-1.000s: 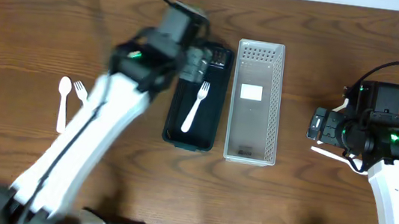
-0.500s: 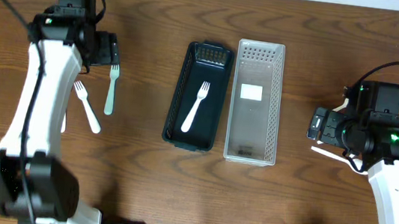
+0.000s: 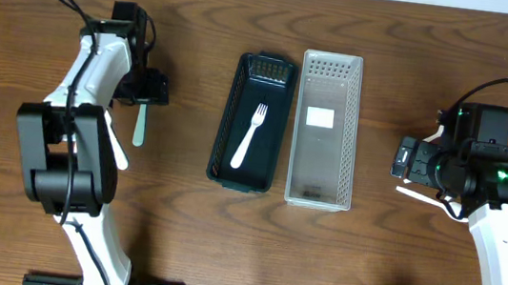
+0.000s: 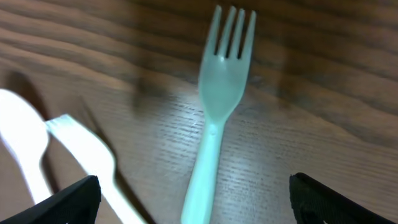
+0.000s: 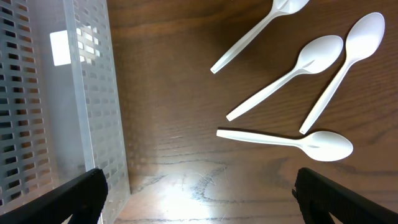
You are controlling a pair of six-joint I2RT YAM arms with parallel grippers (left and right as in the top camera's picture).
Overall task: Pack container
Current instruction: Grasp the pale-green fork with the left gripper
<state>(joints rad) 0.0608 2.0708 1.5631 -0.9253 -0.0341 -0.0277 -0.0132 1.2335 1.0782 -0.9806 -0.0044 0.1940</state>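
Left gripper (image 3: 150,88) hangs over the pale green fork (image 4: 217,118); fingers (image 4: 68,198) spread wide, nothing held; fork flat on the table (image 3: 178,220), left of the dark tray (image 3: 228,120) and apart from it. White fork (image 4: 84,155) and white spoon (image 4: 22,140) lie just beside the green one. Second white fork (image 3: 249,134) lies inside the dark tray, tines toward the far end. Clear slotted basket (image 3: 350,125) touches the tray's right side; only a white label (image 3: 320,117) in it. Right gripper (image 3: 407,165) wide apart, empty, right of the basket; four white spoons (image 5: 289,65) on the table below it.
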